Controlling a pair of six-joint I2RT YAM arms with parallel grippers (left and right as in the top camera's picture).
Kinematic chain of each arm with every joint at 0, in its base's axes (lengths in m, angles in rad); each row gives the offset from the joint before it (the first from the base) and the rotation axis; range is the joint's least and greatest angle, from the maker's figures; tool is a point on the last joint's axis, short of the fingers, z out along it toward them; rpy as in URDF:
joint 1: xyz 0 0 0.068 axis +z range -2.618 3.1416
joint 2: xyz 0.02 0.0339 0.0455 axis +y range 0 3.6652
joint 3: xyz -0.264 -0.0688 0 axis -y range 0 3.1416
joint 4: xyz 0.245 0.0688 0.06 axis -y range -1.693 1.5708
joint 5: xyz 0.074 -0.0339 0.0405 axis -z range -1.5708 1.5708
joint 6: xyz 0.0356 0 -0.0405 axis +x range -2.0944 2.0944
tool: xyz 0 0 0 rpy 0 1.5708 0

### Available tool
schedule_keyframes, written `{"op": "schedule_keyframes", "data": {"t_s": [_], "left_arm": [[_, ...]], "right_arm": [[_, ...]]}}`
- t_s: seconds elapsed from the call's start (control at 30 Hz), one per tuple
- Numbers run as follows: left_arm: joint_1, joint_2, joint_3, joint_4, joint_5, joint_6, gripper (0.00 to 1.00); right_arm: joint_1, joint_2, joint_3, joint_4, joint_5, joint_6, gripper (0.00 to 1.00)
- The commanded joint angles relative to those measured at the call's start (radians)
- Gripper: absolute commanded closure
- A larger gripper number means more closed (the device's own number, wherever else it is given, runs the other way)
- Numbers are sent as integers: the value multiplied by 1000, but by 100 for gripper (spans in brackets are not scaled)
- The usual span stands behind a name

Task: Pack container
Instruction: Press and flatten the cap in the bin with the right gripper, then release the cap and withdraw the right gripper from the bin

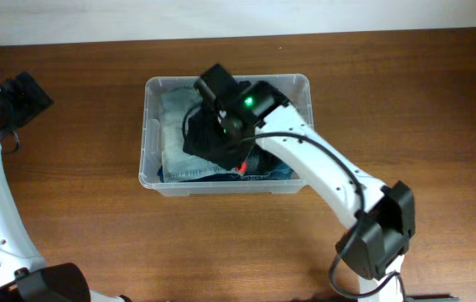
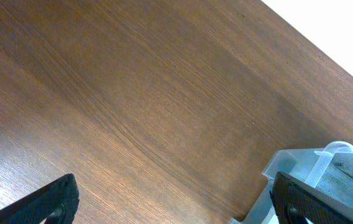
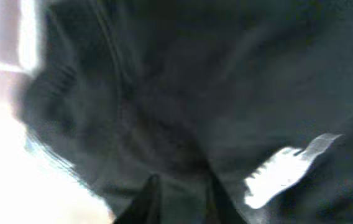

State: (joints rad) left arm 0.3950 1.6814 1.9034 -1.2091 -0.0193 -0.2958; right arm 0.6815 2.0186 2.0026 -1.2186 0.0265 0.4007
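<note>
**Clear rectangular plastic container** (image 1: 151, 134), rounded corners, thick rim: mid-table, nearer the far edge than the near one, long sides parallel to it.

**Contents:**
- Folded pale grey cloth (image 1: 175, 107) against the wall facing the left edge.
- Blue denim fabric (image 1: 189, 173) along the near wall.
- Crumpled black garment (image 1: 198, 134) on top, approx. centre.
- Small red item (image 1: 242, 169) peeking out beside the denim, identity unclear.

**Arms:**
- White right arm (image 1: 322, 168) reaching in from the near-right corner, right gripper (image 1: 225, 138) just above the black garment.
- Right wrist view: only blurred dark fabric close up, w/ a pale patch (image 3: 282, 171). Claw nearly closed, small gap between fingers; impossible to tell whether gripping cloth, or whether opening or closing.
- Left gripper (image 2: 175, 199) near the left edge, over bare brown wooden tabletop (image 1: 406, 101), fingers spread wide, holding nothing. Container corner just visible in its view.

**Step in hand (judged):** tucking black garment down into container.

**For a good result:**
- Press straight down at garment centre, not toward a wall; light container apt to slide or tip on smooth wood.
- Keep all folds inside the rim.
- Release only once cloth lies flat, then lift vertically to avoid dragging it back out.
- Left arm free to brace container if req'd.
</note>
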Motion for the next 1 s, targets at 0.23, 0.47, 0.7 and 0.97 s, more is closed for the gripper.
{"op": "schedule_keyframes", "data": {"t_s": [0.23, 0.47, 0.7, 0.97], "left_arm": [[3, 11, -5, 0, -6, -6, 1], [3, 11, -5, 0, -6, -6, 1], [3, 11, -5, 0, -6, -6, 1], [3, 11, -5, 0, -6, -6, 1]], "right_arm": [[-2, -159, 464, -291, 291, -26, 1], [-2, -226, 505, -429, 298, -18, 1], [-2, -225, 502, -480, 243, -23, 1], [-2, -224, 502, -480, 244, -68, 1]]}}
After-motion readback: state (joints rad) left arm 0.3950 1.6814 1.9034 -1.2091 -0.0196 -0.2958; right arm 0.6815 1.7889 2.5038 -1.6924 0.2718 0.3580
